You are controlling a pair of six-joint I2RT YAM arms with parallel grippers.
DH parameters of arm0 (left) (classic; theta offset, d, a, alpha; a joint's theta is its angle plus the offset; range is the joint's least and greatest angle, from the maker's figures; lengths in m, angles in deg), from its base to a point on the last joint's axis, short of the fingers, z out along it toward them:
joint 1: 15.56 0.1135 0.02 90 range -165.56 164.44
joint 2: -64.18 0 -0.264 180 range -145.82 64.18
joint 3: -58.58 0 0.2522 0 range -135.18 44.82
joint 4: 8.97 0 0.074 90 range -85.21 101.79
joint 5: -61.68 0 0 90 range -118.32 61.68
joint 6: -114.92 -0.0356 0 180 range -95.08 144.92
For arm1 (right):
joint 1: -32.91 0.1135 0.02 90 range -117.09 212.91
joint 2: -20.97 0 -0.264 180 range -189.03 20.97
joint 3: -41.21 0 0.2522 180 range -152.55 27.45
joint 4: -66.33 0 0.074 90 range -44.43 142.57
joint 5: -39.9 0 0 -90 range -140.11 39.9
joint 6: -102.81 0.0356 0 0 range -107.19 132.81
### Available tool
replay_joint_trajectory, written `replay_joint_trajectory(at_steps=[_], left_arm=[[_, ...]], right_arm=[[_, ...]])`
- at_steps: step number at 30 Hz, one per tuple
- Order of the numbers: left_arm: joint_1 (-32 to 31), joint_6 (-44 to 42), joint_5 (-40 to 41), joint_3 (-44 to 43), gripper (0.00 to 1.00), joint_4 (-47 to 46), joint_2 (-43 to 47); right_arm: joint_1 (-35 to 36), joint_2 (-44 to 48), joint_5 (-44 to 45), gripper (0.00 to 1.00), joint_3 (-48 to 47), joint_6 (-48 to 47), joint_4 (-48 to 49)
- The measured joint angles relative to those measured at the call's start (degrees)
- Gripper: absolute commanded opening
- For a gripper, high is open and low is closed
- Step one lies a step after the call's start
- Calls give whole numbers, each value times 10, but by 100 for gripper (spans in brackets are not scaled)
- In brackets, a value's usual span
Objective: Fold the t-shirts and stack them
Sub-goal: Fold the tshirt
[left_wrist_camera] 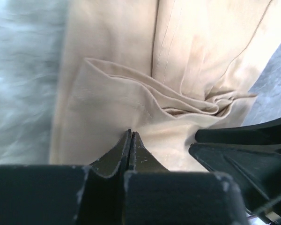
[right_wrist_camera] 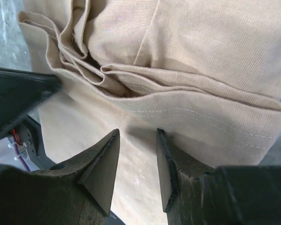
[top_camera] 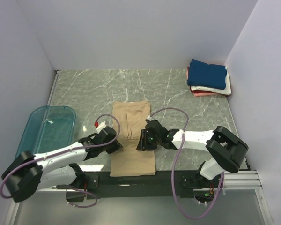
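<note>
Green-grey marbled counter (top_camera: 84,89), walled on 3 sides by pale panels.

Task item: 1 tan t-shirt (top_camera: 131,122) lies at the centre of the counter as a long narrow strip, its sides already turned in and its near end reaching the black base rail. A bunched ridge of cloth crosses its middle, between the 2 claws.

Left claw (left_wrist_camera: 131,140): fingers pressed together, tips at the cloth just short of the ridge. No fabric is visible between them.

Right claw (right_wrist_camera: 136,154): fingers spread, poised over the hemmed fold from the opposite side, holding nothing.

Finished work: 1 stack (top_camera: 208,79) in the far right corner, comprising 1 navy t-shirt (top_camera: 207,74) on top, 1 white t-shirt (top_camera: 228,85) beneath it and 1 red t-shirt (top_camera: 199,93) at the bottom.

Assessment: 3 of 4 t-shirts appear folded and stacked. The tan one appears partly folded; its crosswise fold and its transfer to the stack remain.

Other: 1 teal plastic tub (top_camera: 47,129) at the left; it appears to hold no garment.
</note>
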Motion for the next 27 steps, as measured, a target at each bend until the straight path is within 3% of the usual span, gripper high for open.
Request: replay_joint_trajectory(at_steps=[6,13,20,27], left_arm=[[0,4,42,-8,0,42,49],[24,-17,68,-55,1,58,-16],[70,-37,66,-50,1,45,-57],[77,-41,58,-44,1,15,-69]], right_arm=[[3,3,19,45,-21,3,-42],[-21,3,41,44,-49,-16,-87],[-85,-6,32,43,-47,-33,-85],[-111,-8,-1,43,-33,-42,-59]])
